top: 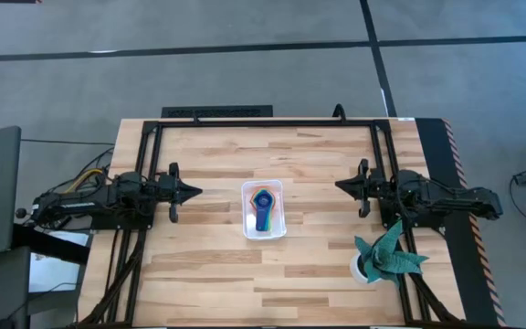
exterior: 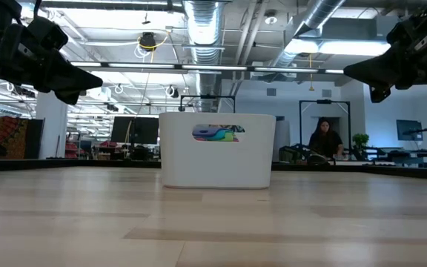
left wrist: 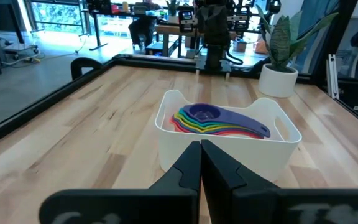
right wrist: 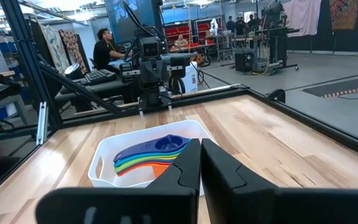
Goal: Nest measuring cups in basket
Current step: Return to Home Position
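Observation:
The white basket (top: 264,229) stands on the wooden table's middle, resting on its flat bottom. Inside it lie several measuring cups (top: 262,208) stacked one in another, the dark blue one (left wrist: 211,115) on top, then light blue, green, yellow, orange and red bowls fanning out beneath (right wrist: 151,157). Through the basket's handle slot the cups (exterior: 218,133) show in the low view. My left gripper (top: 195,192) hovers shut at the basket's left, level, pointing at it. My right gripper (top: 340,185) hovers shut at the basket's right, level, pointing at it. Both stand clear of the basket.
A green leafy plant in a white pot (top: 383,257) stands near the table's front right corner, close under my right arm. A dark metal frame (top: 263,122) runs along the table's far edge and sides. People sit at desks in the room beyond the table.

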Available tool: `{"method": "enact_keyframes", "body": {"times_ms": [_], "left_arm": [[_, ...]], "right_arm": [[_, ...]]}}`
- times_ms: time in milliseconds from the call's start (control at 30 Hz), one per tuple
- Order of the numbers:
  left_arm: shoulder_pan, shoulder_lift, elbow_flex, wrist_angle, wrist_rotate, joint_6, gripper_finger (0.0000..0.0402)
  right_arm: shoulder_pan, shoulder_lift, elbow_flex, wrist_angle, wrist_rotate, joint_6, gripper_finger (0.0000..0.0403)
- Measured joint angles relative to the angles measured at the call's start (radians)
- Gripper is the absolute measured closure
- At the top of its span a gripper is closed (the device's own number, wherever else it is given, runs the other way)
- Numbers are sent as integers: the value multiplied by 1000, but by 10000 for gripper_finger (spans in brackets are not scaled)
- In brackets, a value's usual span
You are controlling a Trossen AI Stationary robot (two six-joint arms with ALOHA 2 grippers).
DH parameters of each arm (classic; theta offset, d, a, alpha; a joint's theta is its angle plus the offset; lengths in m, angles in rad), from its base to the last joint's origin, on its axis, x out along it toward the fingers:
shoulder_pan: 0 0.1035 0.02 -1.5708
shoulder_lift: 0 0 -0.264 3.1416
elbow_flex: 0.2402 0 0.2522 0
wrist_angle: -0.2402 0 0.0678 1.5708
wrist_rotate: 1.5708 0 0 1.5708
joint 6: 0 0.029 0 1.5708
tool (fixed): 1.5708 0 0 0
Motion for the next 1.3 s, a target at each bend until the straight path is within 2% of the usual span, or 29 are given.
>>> {"method": "enact_keyframes", "body": {"times_ms": [1300], "left_arm": [[0, 7, 0, 1, 0, 0, 401]], "right_arm": [[0, 0, 0, 0, 0, 0, 374]]}}
